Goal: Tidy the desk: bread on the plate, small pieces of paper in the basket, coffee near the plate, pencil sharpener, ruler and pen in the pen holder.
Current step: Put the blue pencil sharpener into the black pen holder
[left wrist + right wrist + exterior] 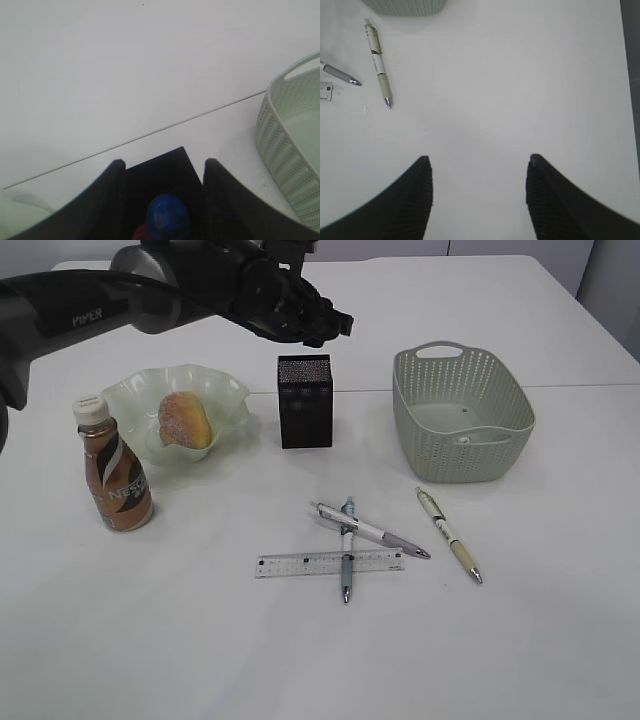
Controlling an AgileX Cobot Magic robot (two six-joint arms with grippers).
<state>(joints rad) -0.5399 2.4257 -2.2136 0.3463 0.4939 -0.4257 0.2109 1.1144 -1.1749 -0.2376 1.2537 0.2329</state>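
My left gripper (pixel 330 325) (pixel 164 162) hovers open over the black pen holder (pixel 304 400) (pixel 165 172). A blue pencil sharpener (pixel 168 217) shows between the fingers, touching neither, at the holder's mouth. The bread (pixel 185 420) lies on the pale green plate (pixel 228 390), with the coffee bottle (pixel 115 475) upright beside it. The clear ruler (pixel 330 562) lies at the front with two crossed pens (pixel 370 530) (pixel 347 565); a third pen (pixel 449 535) (pixel 378 62) lies to their right. My right gripper (pixel 480 160) stands open over bare table. Small pieces of paper are out of view.
The green basket (pixel 520 410) (pixel 290 150) (pixel 405 6) stands at the back right, close to the pen holder. A table seam runs behind both. The table's right edge (pixel 625 100) lies close to my right gripper.
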